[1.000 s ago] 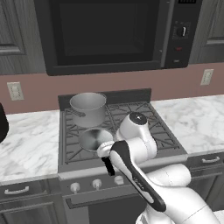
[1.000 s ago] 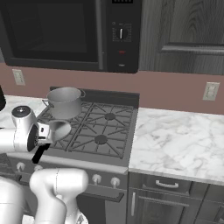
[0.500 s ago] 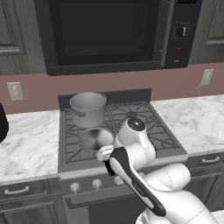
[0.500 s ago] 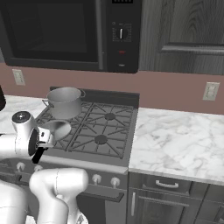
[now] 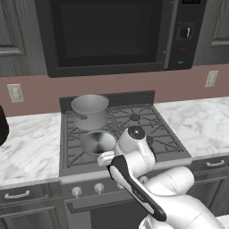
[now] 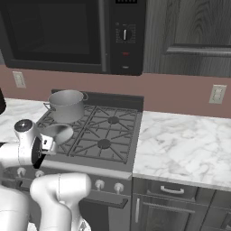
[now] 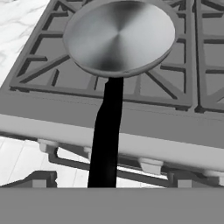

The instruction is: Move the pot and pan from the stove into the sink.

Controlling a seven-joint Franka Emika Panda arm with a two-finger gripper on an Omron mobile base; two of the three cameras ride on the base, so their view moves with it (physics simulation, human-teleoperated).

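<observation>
The pan [image 5: 97, 142] [image 6: 57, 133] [image 7: 120, 35], shallow and silver, rests on the front left burner of the stove [image 5: 147, 134] [image 6: 108, 135] [image 7: 39, 74]. Its long black handle [image 7: 107, 140] points toward the stove's front edge. Behind it on the back left burner stands the grey pot [image 5: 90, 111] [image 6: 66, 105]. My gripper [image 5: 106, 159] [image 6: 43, 150] hangs low over the stove's front left edge, above the end of the pan handle. It is open and holds nothing. In the hand view the handle runs down the middle to the bottom edge. The sink is out of view.
A black microwave [image 5: 112, 36] hangs above the stove. White marble counter lies to the left [image 5: 27, 147] and to the right [image 6: 189, 144]. Round knobs [image 5: 77, 192] line the stove front. A dark object [image 5: 2, 125] sits at the left edge.
My arm has come down and toward the stove's front edge, bringing the hand lower over the pan handle. Pot and pan have not moved.
</observation>
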